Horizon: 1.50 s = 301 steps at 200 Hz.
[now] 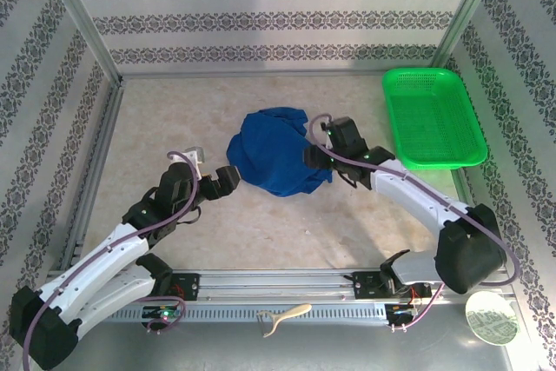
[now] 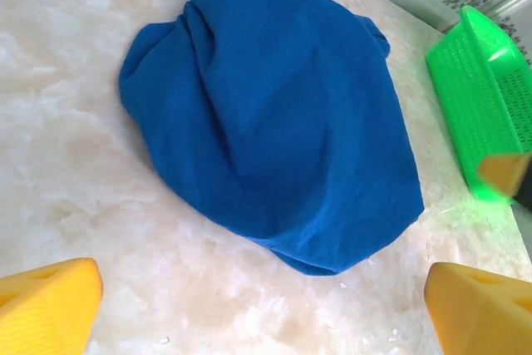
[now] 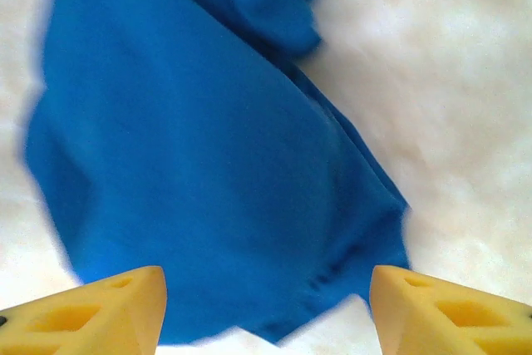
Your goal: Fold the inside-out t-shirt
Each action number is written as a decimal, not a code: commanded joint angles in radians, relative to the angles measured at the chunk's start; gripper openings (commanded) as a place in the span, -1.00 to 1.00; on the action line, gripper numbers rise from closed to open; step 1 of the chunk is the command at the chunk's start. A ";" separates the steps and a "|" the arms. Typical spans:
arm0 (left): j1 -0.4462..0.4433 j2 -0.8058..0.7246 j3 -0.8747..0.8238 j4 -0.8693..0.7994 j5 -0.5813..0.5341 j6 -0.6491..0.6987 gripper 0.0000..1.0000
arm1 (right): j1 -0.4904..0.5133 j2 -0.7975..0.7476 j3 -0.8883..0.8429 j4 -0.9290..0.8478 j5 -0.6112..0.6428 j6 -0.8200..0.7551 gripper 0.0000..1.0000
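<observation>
The blue t-shirt (image 1: 276,152) is left bunched as a soft rumpled mound mid-frame on the marbled table (image 1: 165,119), bare tabletop kept all around its edges, a green mesh basket (image 1: 432,117) set well apart at upper right. The left gripper (image 1: 224,180) is held wide open just left of the t-shirt. The right gripper (image 1: 313,155) is spread over the t-shirt's right edge, nothing pinched.

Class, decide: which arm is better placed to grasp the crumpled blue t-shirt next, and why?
Probably the right. The right gripper hangs open over the edge of the t-shirt; the left gripper, open too, stands apart from it over bare table.
</observation>
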 commanded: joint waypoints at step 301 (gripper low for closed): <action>-0.137 0.257 0.032 0.269 0.295 0.139 0.83 | -0.007 0.109 0.916 0.112 -0.332 0.340 -1.00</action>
